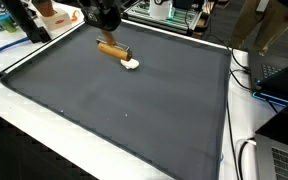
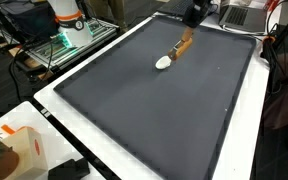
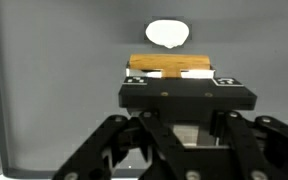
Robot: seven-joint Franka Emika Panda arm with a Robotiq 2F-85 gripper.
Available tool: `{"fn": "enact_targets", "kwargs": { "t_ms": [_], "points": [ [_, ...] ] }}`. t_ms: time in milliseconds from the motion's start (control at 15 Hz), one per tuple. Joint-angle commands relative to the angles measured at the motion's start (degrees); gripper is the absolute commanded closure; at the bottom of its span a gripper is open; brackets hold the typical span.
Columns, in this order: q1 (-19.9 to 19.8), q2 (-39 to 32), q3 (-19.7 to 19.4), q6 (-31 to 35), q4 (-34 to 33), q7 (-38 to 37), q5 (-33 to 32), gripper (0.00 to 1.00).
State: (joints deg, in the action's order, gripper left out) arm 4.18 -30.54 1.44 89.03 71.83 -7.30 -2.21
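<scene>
Robotics lab bench: a white table (image 2: pixel 54 100) under a large dark grey fabric mat (image 1: pixel 124 110), black cables (image 1: pixel 246 158) trailing off its edge, a laptop (image 1: pixel 284 80) alongside, and a metal wire rack (image 2: pixel 69 45) of green-lit electronics.

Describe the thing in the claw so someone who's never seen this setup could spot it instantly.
Find the big dark grey mat that covers most of the white table. Near one edge of it, the black claw is shut on a short tool. It has a tan wooden handle, and the rounded white thing lying on the mat is not part of it.
</scene>
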Motion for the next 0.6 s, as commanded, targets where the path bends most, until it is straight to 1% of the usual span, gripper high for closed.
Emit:
{"fn": "enact_targets", "kwargs": {
  "t_ms": [0,67,267,333,533],
  "points": [
    [0.0,-1.2,-0.3,-0.9,-1.8,0.2,0.5,0.77],
    [-0.1,-1.9,-0.3,-1.0,-2.7,0.2,0.7,0.52],
    [0.0,-2.2,-0.3,-0.9,-2.7,0.2,0.7,0.52],
    [0.0,-2.2,-0.3,-0.9,-2.7,0.2,0.7,0.77],
    [0.3,-4.7,-0.5,-4.1,-6.1,-0.7,0.5,0.77]
  ]
}}
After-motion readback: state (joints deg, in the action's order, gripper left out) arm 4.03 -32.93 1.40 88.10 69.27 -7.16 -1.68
